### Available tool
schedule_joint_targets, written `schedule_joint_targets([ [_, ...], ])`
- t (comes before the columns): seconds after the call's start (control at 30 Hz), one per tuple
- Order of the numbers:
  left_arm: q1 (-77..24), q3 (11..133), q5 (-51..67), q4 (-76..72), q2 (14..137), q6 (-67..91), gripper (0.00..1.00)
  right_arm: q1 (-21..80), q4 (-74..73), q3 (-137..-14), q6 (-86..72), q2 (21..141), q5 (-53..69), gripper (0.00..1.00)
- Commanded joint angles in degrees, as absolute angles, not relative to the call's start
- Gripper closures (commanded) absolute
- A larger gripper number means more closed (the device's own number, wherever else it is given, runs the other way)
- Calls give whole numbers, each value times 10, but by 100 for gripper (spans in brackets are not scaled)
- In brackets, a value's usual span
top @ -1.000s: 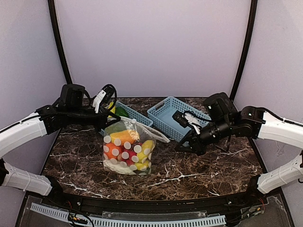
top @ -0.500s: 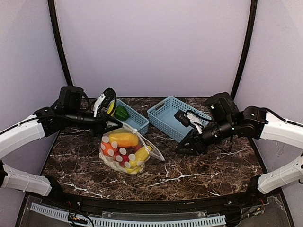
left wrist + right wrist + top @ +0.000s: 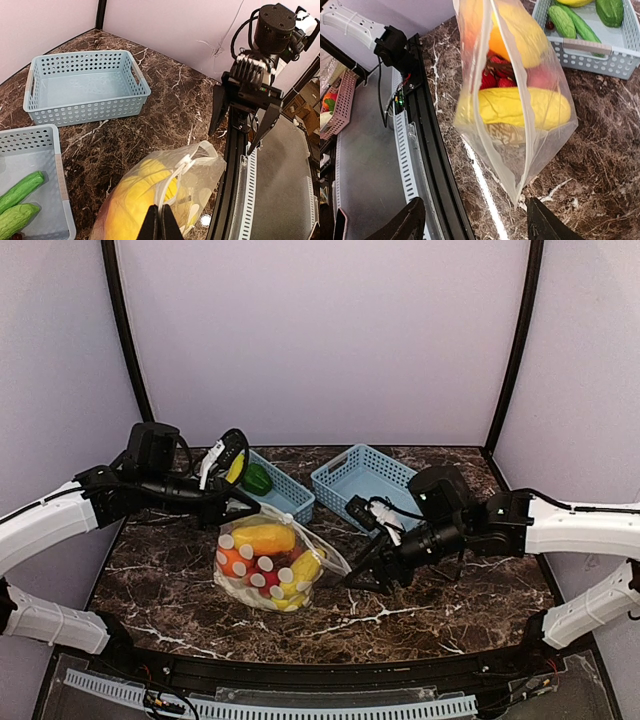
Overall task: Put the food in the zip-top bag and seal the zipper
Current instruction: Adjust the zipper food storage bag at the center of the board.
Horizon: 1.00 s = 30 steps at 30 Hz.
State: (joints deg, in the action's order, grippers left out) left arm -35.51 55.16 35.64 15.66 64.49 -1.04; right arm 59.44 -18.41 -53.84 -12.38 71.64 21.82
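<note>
While the left end effector (image 3: 160, 223) pinches the zipper (image 3: 176, 172) at the mouth, the right end effector (image 3: 362, 578), jaws wide and holding nothing, now sits further left than a second ago, away from the right basket (image 3: 350, 480) and near the zip-top bag (image 3: 262, 565). The bag, loaded with food (image 3: 262, 537), rests left of centre on the tabletop (image 3: 420, 615), slumped lower than before. Judgement: loading looks largely complete; the mouth appears unsealed, and closure is pending.

Glossy plastic bag (image 3: 262, 562), seemingly marble table (image 3: 440, 612)
</note>
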Motion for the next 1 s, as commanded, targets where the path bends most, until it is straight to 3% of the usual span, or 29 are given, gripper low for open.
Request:
schedule_joint_targets([
  [0.0,-357,569,357,164,639,-16,99,605,-121,-506,-130,736,188,32],
  [0.2,-357,574,354,173,639,-20,99,605,-100,-494,-116,761,145,33],
  [0.3,-357,575,351,175,638,-21,99,605,-88,-498,-108,774,143,39],
  [0.4,-357,576,348,175,637,-21,99,605,-86,-506,-101,786,151,56],
  [0.5,-357,577,335,184,634,-28,99,604,-112,-526,-94,782,155,88],
  [0.57,-357,582,322,199,630,-39,99,605,-157,-554,-89,767,148,100],
  [0.77,-356,599,301,243,626,-75,99,605,-284,-641,-74,708,198,100],
  [0.97,-356,586,306,218,633,-69,99,606,-355,-635,-82,711,231,100],
])
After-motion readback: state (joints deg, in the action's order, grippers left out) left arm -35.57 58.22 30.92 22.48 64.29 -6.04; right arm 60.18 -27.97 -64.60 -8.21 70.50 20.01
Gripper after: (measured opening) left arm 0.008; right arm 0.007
